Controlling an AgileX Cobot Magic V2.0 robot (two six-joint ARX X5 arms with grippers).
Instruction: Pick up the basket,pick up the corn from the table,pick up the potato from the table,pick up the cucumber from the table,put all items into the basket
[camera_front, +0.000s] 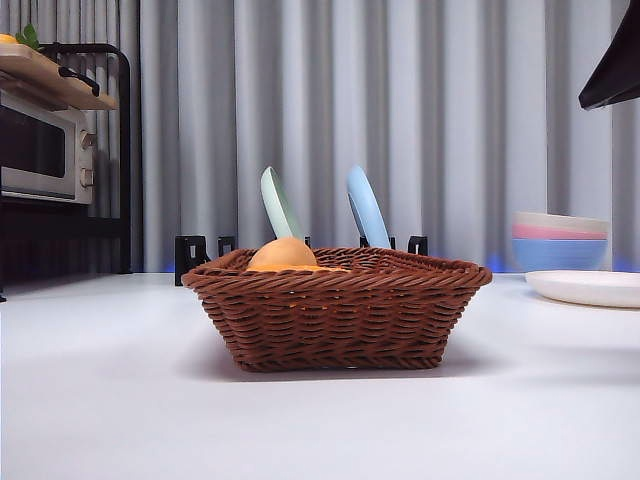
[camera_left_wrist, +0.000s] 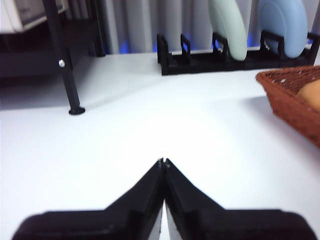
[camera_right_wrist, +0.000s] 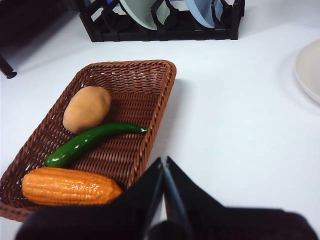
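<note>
On the white table (camera_front: 100, 400), dead centre in front view, sits the basket (camera_front: 338, 310) w/ all 3 veg inside it. Right wrist view looks down into it: potato (camera_right_wrist: 87, 109) lies toward the end nearest the dish rack (camera_right_wrist: 165, 25), cucumber (camera_right_wrist: 90, 142) lies diagonally across the middle, its middle touching or just beside the potato, and corn (camera_right_wrist: 70, 186) lies across the near end, close to the wicker wall. Cucumber here is long, slim, curved, glossy green; corn is orange w/ rows of kernels. From front view only the potato's top shows above the rim at approx 11 o'clock of the basket, w/ a sliver of orange just under it. Right gripper (camera_right_wrist: 164, 161) hangs above the table beside the basket's long side, jaws pressed together tip to tip, holding nothing. Left gripper (camera_left_wrist: 163, 162) is over bare table, well apart from the basket, jaws likewise closed tip to tip & empty; basket corner shows at approx 3 o'clock from it in left wrist view. Behind the basket the rack holds a pale green plate (camera_front: 280, 205) at approx 11 and a light blue plate (camera_front: 367, 208) at approx 1. Stacked bowls (camera_front: 560, 240) & a white plate (camera_front: 590, 287) sit at 3 o'clock; microwave (camera_front: 45, 150) on a black shelf at approx 10. One arm shows as a dark tip at top right corner of front view.
</note>
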